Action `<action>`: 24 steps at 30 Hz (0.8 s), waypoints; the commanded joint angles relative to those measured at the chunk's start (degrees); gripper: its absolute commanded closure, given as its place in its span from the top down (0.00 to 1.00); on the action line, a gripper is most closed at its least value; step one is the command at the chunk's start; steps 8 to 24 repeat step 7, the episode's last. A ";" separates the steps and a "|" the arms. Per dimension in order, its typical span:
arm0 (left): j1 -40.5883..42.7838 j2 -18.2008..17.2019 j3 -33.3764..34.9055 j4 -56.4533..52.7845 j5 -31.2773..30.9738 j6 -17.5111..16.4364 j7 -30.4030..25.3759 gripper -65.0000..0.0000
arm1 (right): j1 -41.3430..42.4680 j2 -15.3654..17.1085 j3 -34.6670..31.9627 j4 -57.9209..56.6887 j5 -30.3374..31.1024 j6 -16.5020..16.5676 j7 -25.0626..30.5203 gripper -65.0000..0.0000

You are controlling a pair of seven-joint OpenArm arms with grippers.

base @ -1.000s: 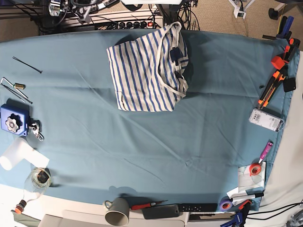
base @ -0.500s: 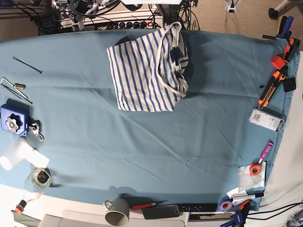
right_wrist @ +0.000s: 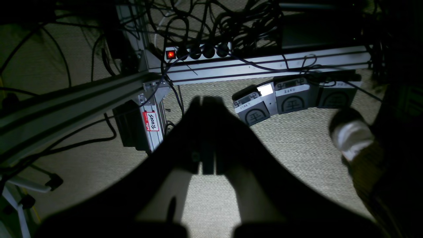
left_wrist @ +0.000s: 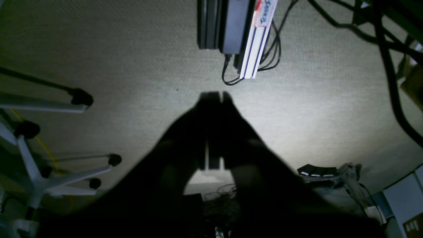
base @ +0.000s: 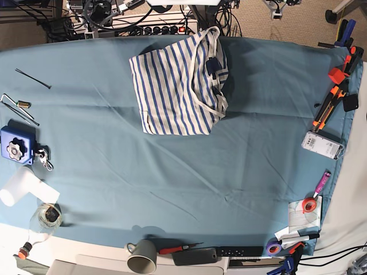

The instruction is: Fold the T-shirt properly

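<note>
The T-shirt (base: 179, 86) lies folded near the far edge of the desk (base: 172, 172). Both the left end effector (left_wrist: 213, 96) and the right end effector (right_wrist: 203, 99) hang closed and empty over the carpeted floor (left_wrist: 115, 66), well apart from the shirt.

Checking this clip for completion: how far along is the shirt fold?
Done: the T-shirt lies folded into a compact bundle on the table cloth.
In hand: nothing. The left gripper and right gripper are shut, empty, over the floor off the table.
Left: apparently nothing, though the neck side looks bunched.
</note>
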 commanded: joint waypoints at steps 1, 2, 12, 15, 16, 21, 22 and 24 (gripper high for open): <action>0.50 -0.28 -0.11 0.17 0.22 -0.17 -0.09 0.00 | 0.04 0.90 0.28 0.26 0.57 0.22 0.26 0.00; 0.52 -0.15 -0.11 0.17 0.20 -0.17 -0.07 0.00 | 0.15 1.01 0.28 0.26 0.57 0.22 0.22 0.00; 0.33 -0.04 -0.11 0.20 0.20 -0.17 -0.13 0.00 | 0.81 1.01 0.28 0.26 0.57 0.20 -0.04 0.00; 0.33 -0.04 -0.11 0.20 0.20 -0.17 -0.13 0.00 | 0.81 1.01 0.28 0.26 0.57 0.20 -0.04 0.00; 0.33 -0.04 -0.11 0.20 0.20 -0.17 -0.13 0.00 | 0.81 1.01 0.28 0.26 0.57 0.20 -0.04 0.00; 0.33 -0.04 -0.11 0.20 0.20 -0.17 -0.13 0.00 | 0.81 1.01 0.28 0.26 0.57 0.20 -0.04 0.00; 0.33 -0.04 -0.11 0.20 0.20 -0.17 -0.13 0.00 | 0.81 1.01 0.28 0.26 0.57 0.20 -0.04 0.00; 0.33 -0.04 -0.11 0.20 0.20 -0.17 -0.13 0.00 | 0.81 1.01 0.28 0.26 0.57 0.20 -0.04 0.00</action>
